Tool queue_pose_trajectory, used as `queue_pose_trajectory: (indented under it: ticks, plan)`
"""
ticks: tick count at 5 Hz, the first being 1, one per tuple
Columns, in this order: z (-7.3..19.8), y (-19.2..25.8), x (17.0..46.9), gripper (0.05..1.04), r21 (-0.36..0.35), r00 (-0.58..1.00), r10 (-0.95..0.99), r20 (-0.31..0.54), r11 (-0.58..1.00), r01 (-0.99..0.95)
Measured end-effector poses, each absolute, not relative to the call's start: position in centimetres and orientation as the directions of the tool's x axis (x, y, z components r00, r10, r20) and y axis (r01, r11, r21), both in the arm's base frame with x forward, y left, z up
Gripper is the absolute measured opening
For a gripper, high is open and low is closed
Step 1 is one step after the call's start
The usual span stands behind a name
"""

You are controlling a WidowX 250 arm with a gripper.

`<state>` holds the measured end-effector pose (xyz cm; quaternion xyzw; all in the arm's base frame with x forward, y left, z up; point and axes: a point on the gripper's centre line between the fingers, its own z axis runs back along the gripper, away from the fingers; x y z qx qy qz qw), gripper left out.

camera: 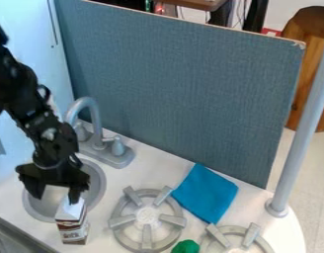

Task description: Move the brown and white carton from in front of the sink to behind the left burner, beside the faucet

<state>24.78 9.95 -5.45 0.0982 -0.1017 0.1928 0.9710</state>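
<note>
A small carton point(73, 226) with a white peaked top and brown-and-white sides stands upright on the white counter point(161, 160), beside the round grey sink point(97, 190). Above, the black hand point(56, 196) is spread wide, one fingertip at the carton's top; contact is unclear.

This looks like a lab or workroom with a toy kitchen set up in it: a small sink point(99, 185) sits under the gripper point(57, 195), a grey faucet point(84, 102) rises behind it, and mock burners point(147, 215) lie to its right on a white counter point(161, 160). Well beyond the gripper, past a blue-grey panel point(178, 84), a desk point(194, 4) with loose cables point(240, 16) and, farther right, a round wooden stool point(311, 54) on a speckled floor point(306, 160) point to a workroom.
</note>
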Motion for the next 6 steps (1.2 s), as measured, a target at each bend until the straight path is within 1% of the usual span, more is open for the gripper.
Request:
queue_pose_trajectory:
  ticks: [1, 2, 4, 5, 6]
  plan:
    - [-6.6, 9.1, 25.2, 1.0, 0.146, 0.901, 0.365, 0.236, 0.903, -0.404]
    - [-6.8, 9.0, 25.6, 1.0, 0.134, 0.891, 0.378, 0.25, 0.898, -0.418]
    - [-8.3, 8.9, 25.7, 1.0, 0.12, 0.874, 0.419, 0.245, 0.882, -0.456]
    - [-8.9, 8.9, 25.8, 0.96, 0.12, 0.877, 0.419, 0.236, 0.883, -0.454]
    - [-9.3, 9.0, 25.8, 0.858, 0.125, 0.877, 0.42, 0.232, 0.882, -0.455]
